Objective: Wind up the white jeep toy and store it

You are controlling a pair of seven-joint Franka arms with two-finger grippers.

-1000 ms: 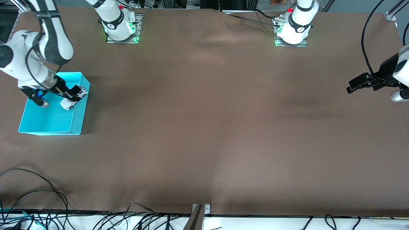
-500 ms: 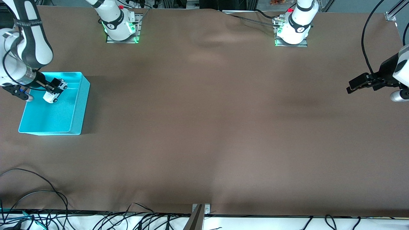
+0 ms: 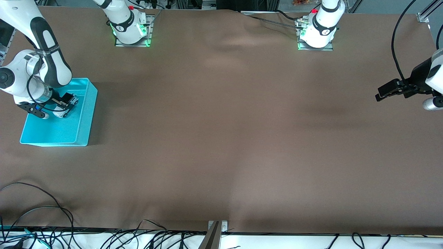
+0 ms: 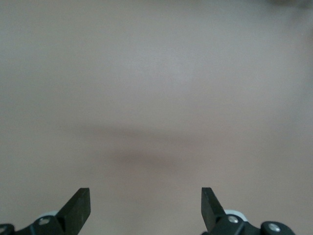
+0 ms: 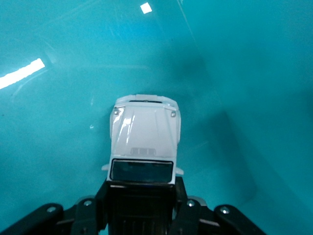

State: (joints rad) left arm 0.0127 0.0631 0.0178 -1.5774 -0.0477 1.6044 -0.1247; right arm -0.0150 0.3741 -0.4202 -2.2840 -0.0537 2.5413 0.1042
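Note:
The white jeep toy [image 5: 145, 137], boxy with a black roof and dark windscreen, is held in my right gripper [image 5: 142, 200], whose fingers [image 5: 103, 198] press on its sides. In the front view the right gripper [image 3: 65, 104] and the jeep [image 3: 73, 100] are low inside the teal bin [image 3: 84, 114], in its half nearer the robots' bases. I cannot tell if the wheels touch the bin floor. My left gripper [image 3: 380, 94] is open and empty, waiting above the bare table at the left arm's end; its fingers [image 4: 78, 208] stand wide apart.
The teal bin [image 5: 234, 73] holds nothing but the jeep. The brown cloth-covered table [image 3: 221, 138] spreads between the arms. Black cables [image 3: 41, 207] lie along the table's edge nearest the front camera.
My right gripper carried the jeep from over the bin's wall into the bin, then came lower inside it. The left arm has not moved.

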